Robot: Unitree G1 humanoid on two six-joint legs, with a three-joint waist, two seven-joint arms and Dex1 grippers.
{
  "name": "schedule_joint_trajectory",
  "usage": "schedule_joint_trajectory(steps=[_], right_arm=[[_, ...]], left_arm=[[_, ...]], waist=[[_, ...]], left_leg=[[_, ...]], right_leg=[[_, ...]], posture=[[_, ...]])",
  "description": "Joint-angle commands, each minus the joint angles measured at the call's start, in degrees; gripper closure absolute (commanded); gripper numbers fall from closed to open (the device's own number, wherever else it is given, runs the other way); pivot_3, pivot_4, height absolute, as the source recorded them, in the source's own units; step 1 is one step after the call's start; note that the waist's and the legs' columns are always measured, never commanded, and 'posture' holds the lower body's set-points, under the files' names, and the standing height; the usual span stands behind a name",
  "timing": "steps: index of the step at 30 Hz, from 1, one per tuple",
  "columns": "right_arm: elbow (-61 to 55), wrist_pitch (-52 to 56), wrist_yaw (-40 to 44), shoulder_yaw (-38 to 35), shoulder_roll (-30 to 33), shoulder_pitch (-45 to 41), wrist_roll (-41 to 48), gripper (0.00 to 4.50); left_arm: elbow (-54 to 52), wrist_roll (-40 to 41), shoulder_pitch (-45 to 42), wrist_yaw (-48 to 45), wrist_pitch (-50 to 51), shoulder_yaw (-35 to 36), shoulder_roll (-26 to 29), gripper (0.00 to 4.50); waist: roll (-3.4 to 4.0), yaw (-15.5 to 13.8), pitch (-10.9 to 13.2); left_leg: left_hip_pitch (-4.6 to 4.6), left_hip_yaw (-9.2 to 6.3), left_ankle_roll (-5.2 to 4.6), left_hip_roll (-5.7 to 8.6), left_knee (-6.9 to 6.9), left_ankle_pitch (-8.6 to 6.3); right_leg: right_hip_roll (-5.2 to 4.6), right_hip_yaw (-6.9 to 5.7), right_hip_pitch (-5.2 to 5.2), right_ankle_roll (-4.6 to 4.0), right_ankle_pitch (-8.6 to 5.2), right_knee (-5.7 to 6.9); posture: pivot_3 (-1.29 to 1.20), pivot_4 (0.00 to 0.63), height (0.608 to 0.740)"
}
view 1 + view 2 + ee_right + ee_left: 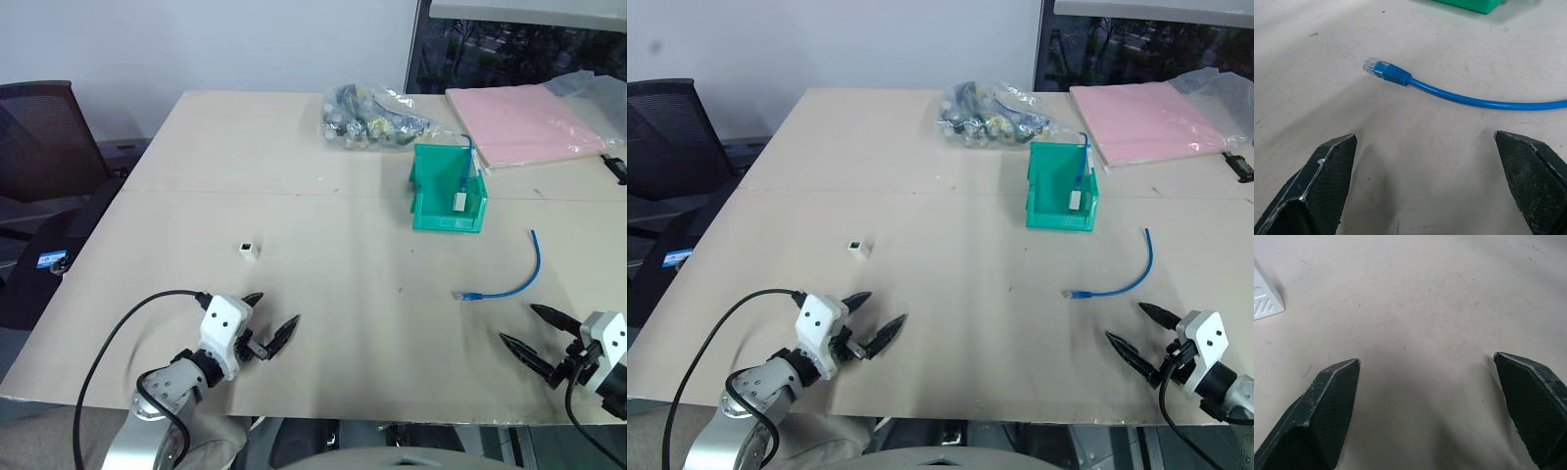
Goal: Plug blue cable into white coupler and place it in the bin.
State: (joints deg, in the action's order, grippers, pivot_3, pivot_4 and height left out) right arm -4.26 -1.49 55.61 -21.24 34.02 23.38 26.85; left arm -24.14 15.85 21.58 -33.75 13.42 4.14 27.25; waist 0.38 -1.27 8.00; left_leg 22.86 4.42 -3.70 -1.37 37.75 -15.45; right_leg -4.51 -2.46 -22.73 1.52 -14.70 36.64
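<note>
Two claws, left claw (269, 315) and right claw (529, 327), wide open, empty; bagged parts (372, 117), pink folder (529, 122) behind bin (423, 186).

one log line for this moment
left gripper open, empty | right gripper open, empty | cable, coupler apart on table | bin waiting

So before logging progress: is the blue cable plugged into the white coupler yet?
No. The blue cable lies apart from the white coupler, its plug bare.

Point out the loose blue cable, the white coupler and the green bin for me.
blue cable (519, 285): left eye view, on the middle of its curve, lying on the table.
white coupler (249, 250): left eye view, on the small block's top face.
bin (428, 164): left eye view, on its tall back wall.
</note>
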Motion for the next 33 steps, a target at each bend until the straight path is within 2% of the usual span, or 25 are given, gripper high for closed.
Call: schedule_joint_trajectory(steps=[1, 10, 24, 27, 31, 33], right_arm=[[-0.25, -1.58, 1.18, -0.81, 1.46, -0.54, -0.39, 0.07], [2.56, -2.24, 2.81, -1.09, 2.66, -2.36, -0.69, 0.07], [1.62, 0.70, 5.59, 0.32, 6.33, -7.21, -0.07, 0.07], [-0.39, 3.63, 5.72, 2.33, 7.78, -10.29, -0.31, 0.07], [0.36, 5.61, 7.81, 9.27, 11.39, -17.86, -4.81, 0.07], [2.10, 6.26, 9.33, 12.61, 12.52, -21.79, -6.50, 0.07]], left_arm=[[-1.37, 1.80, 2.84, -2.21, 0.05, -1.74, -0.43, 0.00], [-0.89, 4.82, 6.84, -5.47, -3.35, -1.18, -0.85, 0.00], [-0.62, 5.27, 3.02, -7.99, -2.98, -0.98, 1.75, 0.00], [-2.30, 7.01, -0.90, -11.16, -0.41, -0.71, 5.31, 0.00], [-5.33, 10.93, -10.86, -20.55, 5.61, -2.18, 14.62, 0.00], [-6.00, 13.73, -16.40, -23.24, 8.98, -2.57, 17.60, 0.00]], waist=[[0.00, 0.02, 0.00], [-0.08, 0.41, 0.05], [-0.09, 0.18, 0.05], [-0.13, 0.10, 0.10], [-0.44, 0.45, 0.31], [-0.45, 0.47, 0.33]], left_leg=[[0.00, 0.00, 0.00, 0.00, 0.00, 0.00], [-0.01, 0.02, -0.01, -0.01, -0.02, 0.00], [-0.02, 0.04, -0.03, 0.02, -0.01, 0.01], [-0.03, 0.04, -0.03, 0.02, 0.02, 0.01], [-0.03, 0.01, -0.03, 0.02, 0.12, 0.02], [0.01, -0.03, -0.02, 0.00, 0.26, 0.03]], right_leg=[[0.00, 0.00, 0.00, 0.00, 0.00, 0.00], [0.01, 0.00, -0.01, 0.00, 0.00, -0.03], [0.03, -0.02, 0.02, 0.00, 0.01, 0.02], [0.03, -0.05, 0.02, 0.00, 0.01, 0.06], [0.08, -0.05, 0.02, -0.02, 0.02, 0.20], [0.15, -0.06, 0.02, -0.02, 0.03, 0.22]], posture=[[0.00, 0.150, 0.740], [0.00, 0.150, 0.740], [0.00, 0.150, 0.740], [0.00, 0.150, 0.740], [0.00, 0.150, 0.740], [0.00, 0.150, 0.740]])
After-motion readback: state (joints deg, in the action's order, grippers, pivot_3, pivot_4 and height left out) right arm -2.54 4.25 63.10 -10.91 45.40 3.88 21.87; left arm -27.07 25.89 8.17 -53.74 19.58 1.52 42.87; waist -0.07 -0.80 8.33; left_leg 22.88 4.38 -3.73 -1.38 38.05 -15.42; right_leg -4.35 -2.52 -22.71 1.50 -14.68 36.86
